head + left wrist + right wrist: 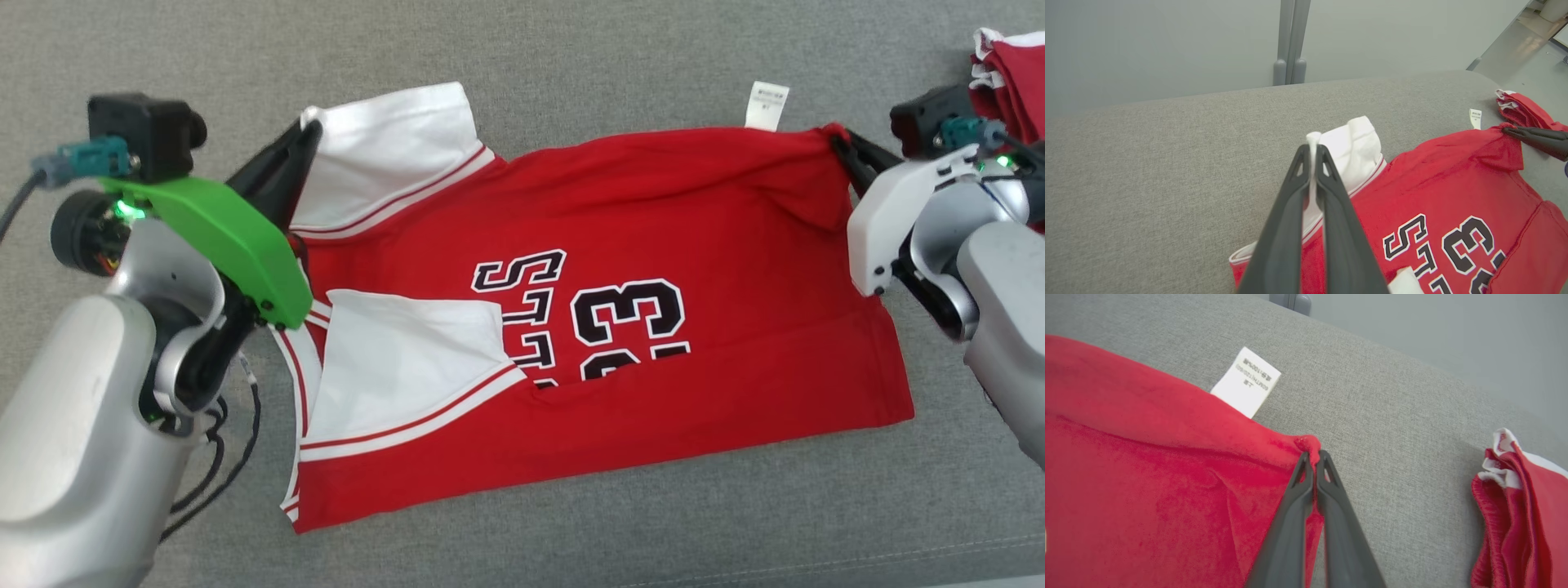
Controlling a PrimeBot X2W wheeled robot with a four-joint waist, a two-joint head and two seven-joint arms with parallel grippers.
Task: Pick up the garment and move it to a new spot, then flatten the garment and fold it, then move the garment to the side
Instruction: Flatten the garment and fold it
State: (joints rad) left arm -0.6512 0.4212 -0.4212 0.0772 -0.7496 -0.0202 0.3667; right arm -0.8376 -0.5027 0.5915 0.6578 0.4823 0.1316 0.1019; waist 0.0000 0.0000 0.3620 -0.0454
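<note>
Pinched shut on red number-23 jersey (735, 245) at both far corners, left gripper (309, 126) on white sleeve tip (1313, 136), right gripper (835, 141) on red hem corner (1308, 443); near part lies on grey cushion (571, 49), long axis spanning left-right between grippers.

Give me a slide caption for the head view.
Left gripper and right gripper pinch the far corners of a red 23 jersey partly lying on a grey cushion.
</note>
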